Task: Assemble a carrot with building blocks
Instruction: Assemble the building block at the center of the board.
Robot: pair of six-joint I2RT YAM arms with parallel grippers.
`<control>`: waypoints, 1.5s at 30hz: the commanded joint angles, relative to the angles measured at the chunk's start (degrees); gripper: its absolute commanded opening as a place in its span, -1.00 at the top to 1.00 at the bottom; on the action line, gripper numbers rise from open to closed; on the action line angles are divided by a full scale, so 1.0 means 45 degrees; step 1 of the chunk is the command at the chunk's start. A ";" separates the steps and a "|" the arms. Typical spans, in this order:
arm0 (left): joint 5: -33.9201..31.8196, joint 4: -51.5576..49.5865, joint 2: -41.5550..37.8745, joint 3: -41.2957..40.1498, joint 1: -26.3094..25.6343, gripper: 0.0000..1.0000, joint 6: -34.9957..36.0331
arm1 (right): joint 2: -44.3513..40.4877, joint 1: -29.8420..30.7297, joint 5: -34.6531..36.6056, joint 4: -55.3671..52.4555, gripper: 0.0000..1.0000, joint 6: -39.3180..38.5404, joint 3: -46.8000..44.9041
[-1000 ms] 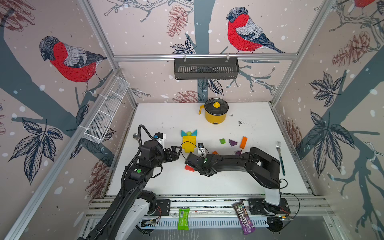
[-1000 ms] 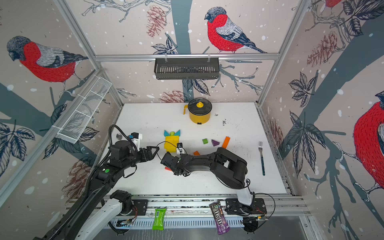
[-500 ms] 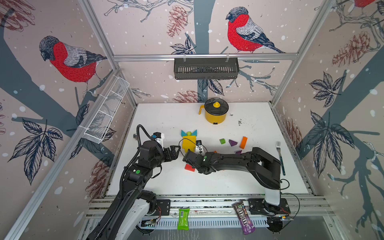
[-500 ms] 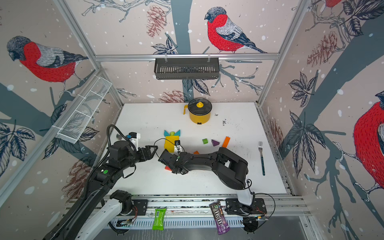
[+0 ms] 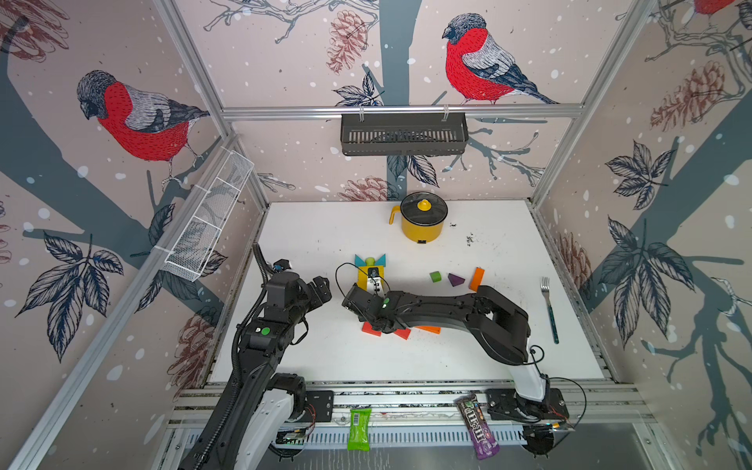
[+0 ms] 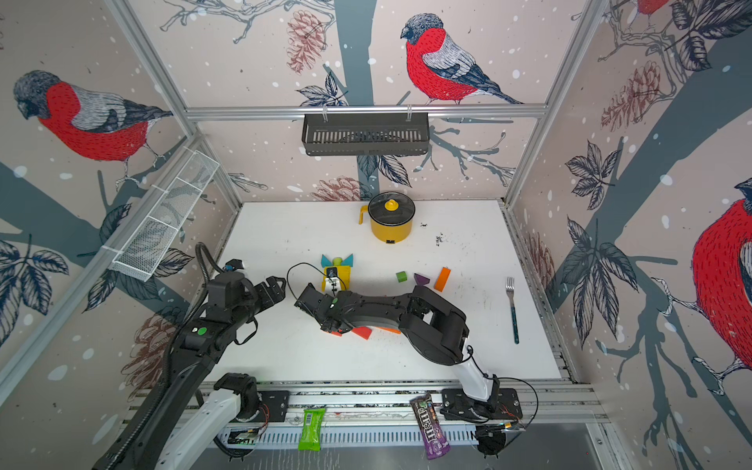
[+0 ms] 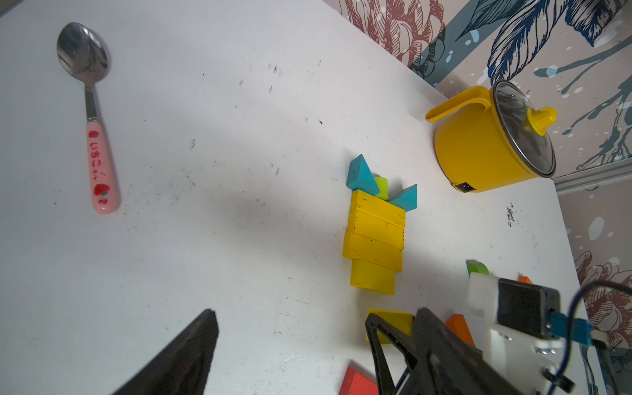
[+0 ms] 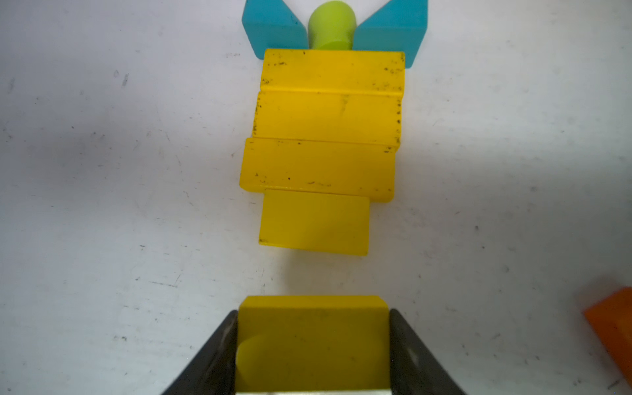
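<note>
In both top views a white tabletop (image 5: 325, 228) carried a half-built carrot. A column of flat yellow rectangular blocks (image 5: 362, 274) was topped by two teal triangular blocks (image 5: 360, 259) with a small lime-green rounded piece (image 5: 369, 260) between them. The right gripper (image 5: 353, 294) lay at the column's near end, and its wrist camera hid part of it. The left gripper (image 6: 276, 287) stood to the robot's left, apart from every block, with its jaws spread and nothing between them. A small green block (image 5: 435, 277), a purple triangular block (image 5: 455, 280) and an orange rectangular block (image 5: 476, 278) lay in a row towards the right. Red flat blocks (image 5: 372, 329) showed from under the right forearm. A yellow lidded pot (image 5: 423, 221) stood at the back and a teal-handled metal fork (image 5: 550, 309) lay near the right edge. In the left wrist view the four column blocks touched one another. A loose yellow rectangular block (image 7: 390, 321) sat just beyond the narrow end, and a pink-handled metal spoon (image 7: 92, 119) lay well apart (both of the left gripper's fingers (image 7: 184, 359) showed here). In the right wrist view the right gripper's jaws were clamped on both sides of the loose yellow rectangular block (image 8: 313, 342). A bare strip of table lay between it and the column.
</note>
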 commanded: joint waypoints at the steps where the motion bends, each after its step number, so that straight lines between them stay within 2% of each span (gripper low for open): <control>1: 0.0155 0.0086 -0.0357 -0.0040 0.0034 -0.80 0.0044 | 0.0331 0.0010 -0.0093 -0.0168 -0.08 0.0156 0.0272; 10: 0.0627 0.0459 -0.0995 -0.0265 0.0031 -0.79 0.0147 | 0.1055 -0.0151 -0.0088 -0.0329 -0.19 0.0394 0.0799; 16: 0.0892 0.0561 -0.1054 -0.0338 0.0026 -0.79 0.0204 | 0.0988 -0.0124 -0.0216 -0.0211 -0.40 0.0413 0.0747; 21: 0.1014 0.0601 -0.1056 -0.0342 0.0022 -0.79 0.0227 | 0.0024 -0.0058 -0.0882 0.0460 -0.58 -0.0179 0.0308; 26: 0.1164 0.0657 -0.1049 -0.0361 0.0016 -0.79 0.0253 | -0.1583 -0.0151 -0.0725 0.0770 -0.51 -0.1141 -0.0992; 29: 0.1500 0.0828 -0.1025 -0.0463 0.0021 -0.79 0.0346 | -0.2453 -0.0246 -0.0497 0.1111 -0.19 -0.2360 -0.2104; 32: 0.2467 0.1242 -0.0854 -0.0637 -0.0046 -0.76 0.0521 | -0.2828 -0.0445 -0.0679 0.1068 -0.06 -0.3228 -0.2769; 34: 0.2836 0.1307 -0.0647 -0.0649 -0.0203 -0.74 0.0630 | -0.2885 -0.0479 -0.1008 0.1241 -0.06 -0.3675 -0.3078; 40: 0.3084 0.1274 -0.0196 -0.0582 -0.0575 -0.73 0.0688 | -0.2076 -0.0440 -0.1625 0.1286 -0.22 -0.4179 -0.2893; 45: 0.2931 0.1252 -0.0209 -0.0578 -0.0618 -0.73 0.0693 | -0.1267 -0.0502 -0.1490 0.0880 -0.16 -0.4019 -0.2254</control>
